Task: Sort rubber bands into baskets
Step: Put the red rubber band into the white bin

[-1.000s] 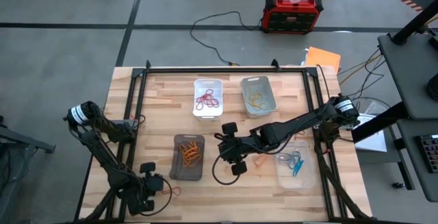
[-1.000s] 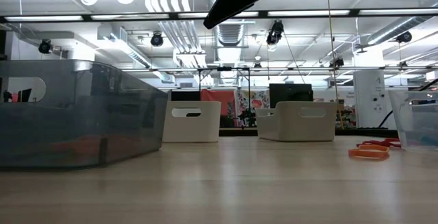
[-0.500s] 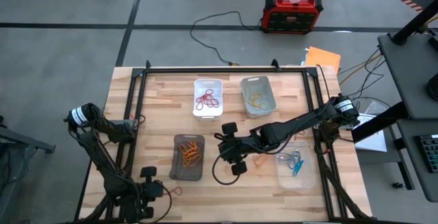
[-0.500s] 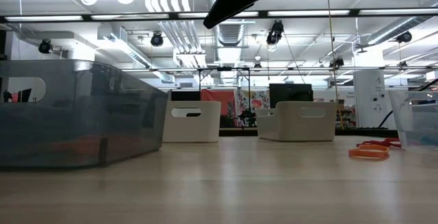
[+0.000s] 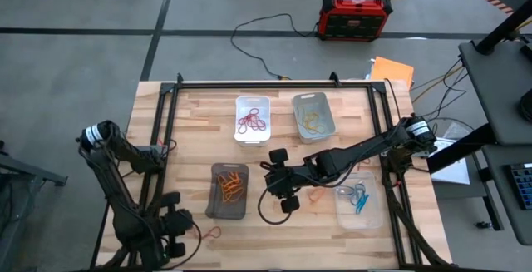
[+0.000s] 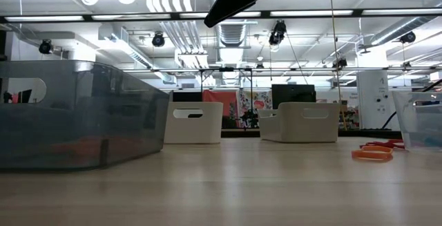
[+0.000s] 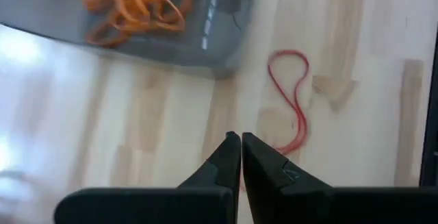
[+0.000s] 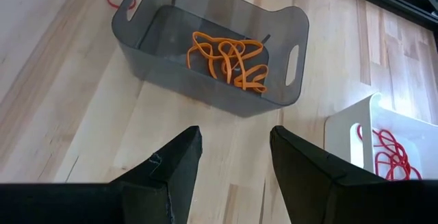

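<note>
- At the table's near-left corner, the left gripper (image 5: 176,232) hangs by the table's front edge, its fingers (image 7: 229,157) pressed together with nothing between them; a loose red rubber band (image 7: 291,99) lies flat on the wood just past the tips, touching neither finger.
- Just beyond that band sits the dark smoky basket (image 5: 229,190), its long side running front to back; orange rubber bands (image 5: 233,183) are heaped inside it, and bare wood shows between its near corner and the red loop.
- Toward the far edge, the white basket (image 5: 252,118) holds a tangle of red bands (image 5: 253,123), well apart from the dark one.
- At mid-table, the right gripper (image 5: 282,190) hovers just beside the dark basket's right wall, its fingers (image 8: 173,168) partly open and empty; its wrist camera shows clear boards beneath the gap.
- A few loose orange bands (image 6: 372,154) lie on the open boards right of that gripper, short of the clear basket.
- Beside the white basket, the light grey basket (image 5: 313,116) holds yellowish-tan bands (image 5: 312,122); a narrow strip of wood separates the two.
- Near the right rail, the clear basket (image 5: 360,198) holds blue bands (image 5: 360,195), and the right arm crosses above its far end.
- A black frame (image 5: 169,106) borders the table's left, far and right edges.
</note>
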`<state>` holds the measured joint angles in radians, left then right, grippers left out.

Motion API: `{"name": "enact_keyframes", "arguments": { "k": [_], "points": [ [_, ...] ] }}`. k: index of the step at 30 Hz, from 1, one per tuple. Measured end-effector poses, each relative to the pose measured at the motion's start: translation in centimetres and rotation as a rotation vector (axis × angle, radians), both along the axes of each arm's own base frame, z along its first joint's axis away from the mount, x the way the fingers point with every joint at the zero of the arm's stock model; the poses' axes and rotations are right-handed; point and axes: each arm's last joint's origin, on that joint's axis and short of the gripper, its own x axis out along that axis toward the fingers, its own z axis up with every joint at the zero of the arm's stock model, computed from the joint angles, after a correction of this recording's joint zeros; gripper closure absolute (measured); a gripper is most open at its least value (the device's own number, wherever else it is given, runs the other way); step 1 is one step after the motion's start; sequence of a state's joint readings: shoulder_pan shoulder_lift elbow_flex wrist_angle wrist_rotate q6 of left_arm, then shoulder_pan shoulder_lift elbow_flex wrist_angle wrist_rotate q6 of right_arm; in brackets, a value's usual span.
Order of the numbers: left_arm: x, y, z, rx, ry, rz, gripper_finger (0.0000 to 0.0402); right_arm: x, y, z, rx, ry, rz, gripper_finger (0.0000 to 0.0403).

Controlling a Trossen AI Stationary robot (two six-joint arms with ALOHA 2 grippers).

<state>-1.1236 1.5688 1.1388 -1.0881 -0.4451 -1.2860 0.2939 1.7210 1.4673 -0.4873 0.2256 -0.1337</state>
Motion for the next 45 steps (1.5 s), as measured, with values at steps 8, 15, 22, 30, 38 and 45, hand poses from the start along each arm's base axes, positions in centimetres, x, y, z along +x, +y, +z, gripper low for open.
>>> {"name": "enact_keyframes", "arguments": {
  "k": [8,15,22,30,38,45],
  "points": [
    [0.2,-0.9,1.9,-0.013,-0.002,-0.052,0.0401,0.0,0.0,0.0,-0.003,-0.004,0.004,0.0232],
    [0.1,-0.9,-1.9,0.017,0.052,0.005,0.0363,0.0,0.0,0.0,-0.004,-0.007,0.006,0.0232],
    [0.1,-0.9,-5.0,-0.09,0.013,0.008,0.0268,0.1,0.0,0.1,-0.003,-0.007,0.006,0.0232],
    [-0.2,-0.7,-7.5,-0.184,0.015,-0.056,0.0208,0.1,0.0,0.1,-0.002,-0.008,0.006,0.0232],
    [-0.4,-0.4,-9.5,-0.158,0.044,-0.102,0.0216,0.1,0.0,0.1,-0.002,-0.008,0.006,0.0232],
    [-0.2,-0.9,-10.7,-0.096,0.086,-0.176,0.0233,0.1,0.0,0.1,-0.003,-0.007,0.006,0.0232]
  ]
}}
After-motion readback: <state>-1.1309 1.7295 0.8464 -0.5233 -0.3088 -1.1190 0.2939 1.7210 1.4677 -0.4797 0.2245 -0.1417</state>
